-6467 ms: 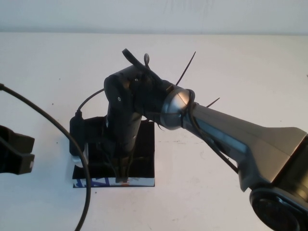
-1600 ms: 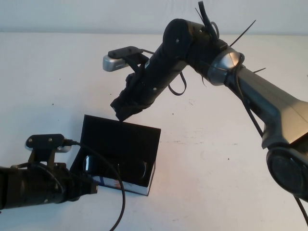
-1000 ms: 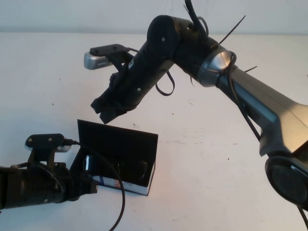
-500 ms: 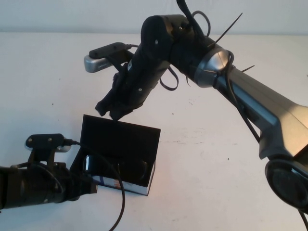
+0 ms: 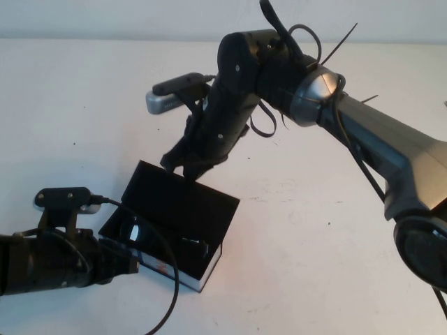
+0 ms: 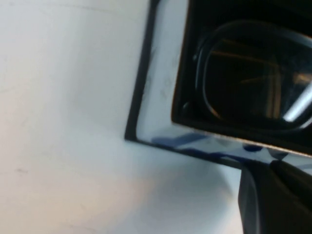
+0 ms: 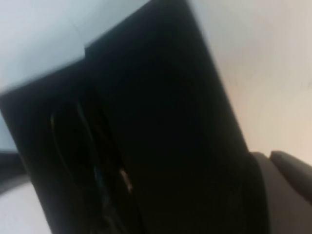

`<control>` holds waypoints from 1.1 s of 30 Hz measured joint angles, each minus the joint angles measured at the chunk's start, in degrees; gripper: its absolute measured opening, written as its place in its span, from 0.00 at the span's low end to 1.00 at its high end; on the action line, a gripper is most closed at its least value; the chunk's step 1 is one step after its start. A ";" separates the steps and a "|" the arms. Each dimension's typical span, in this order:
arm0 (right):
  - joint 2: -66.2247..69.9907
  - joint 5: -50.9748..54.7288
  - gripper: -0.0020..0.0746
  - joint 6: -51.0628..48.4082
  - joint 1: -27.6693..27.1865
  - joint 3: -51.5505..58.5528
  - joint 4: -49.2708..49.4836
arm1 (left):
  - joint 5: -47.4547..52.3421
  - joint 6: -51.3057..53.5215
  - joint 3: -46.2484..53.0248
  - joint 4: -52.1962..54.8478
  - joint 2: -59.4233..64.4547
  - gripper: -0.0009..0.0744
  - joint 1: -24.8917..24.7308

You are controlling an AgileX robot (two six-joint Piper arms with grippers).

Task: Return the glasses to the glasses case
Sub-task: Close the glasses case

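The black glasses case [image 5: 183,206] stands open at the table's front left, its flap lid raised and leaning back. The dark glasses [image 5: 134,229] lie inside it; the left wrist view shows one lens [image 6: 248,83] above the case's white side with blue marks [image 6: 204,144]. My right gripper [image 5: 181,163] is shut, its tips at the lid's far top edge; the right wrist view shows the black lid [image 7: 146,122] close to that gripper [image 7: 265,157]. My left gripper [image 5: 130,262] is shut and rests against the case's front left side, as the left wrist view [image 6: 270,166] also shows.
The white table [image 5: 314,237] spreads to the right and behind the case. The left arm's black cable [image 5: 170,293] loops in front of the case. The right arm [image 5: 363,132] reaches in from the right, above the table's middle.
The case has turned on the table and its lid leans back more. My right gripper has moved up and back onto the lid's far edge. The left gripper has come down by the case.
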 joint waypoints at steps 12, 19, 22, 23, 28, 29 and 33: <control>-2.57 0.48 0.01 -0.11 0.33 1.37 0.11 | -0.55 0.04 0.00 0.00 0.00 0.01 0.00; -2.57 0.76 0.01 0.80 -1.87 1.71 -3.90 | 3.98 -0.08 0.00 0.69 0.00 0.01 0.00; -2.57 0.76 0.01 1.00 -2.70 1.71 -4.25 | 5.89 -1.40 0.00 3.44 0.00 0.01 0.00; -2.57 0.76 0.01 1.03 -2.78 1.71 -4.35 | 6.67 -2.54 0.00 5.09 0.00 0.01 0.00; -2.57 0.76 0.01 1.03 -2.82 1.71 -4.35 | 11.20 -7.80 0.00 12.14 0.00 0.01 0.00; -2.57 0.76 0.01 1.03 -2.82 1.71 -4.35 | 11.97 -7.90 0.00 12.14 0.00 0.01 0.00; -2.22 0.76 0.01 1.03 -2.82 1.71 -4.35 | 13.93 -4.34 0.00 7.88 0.36 0.01 0.00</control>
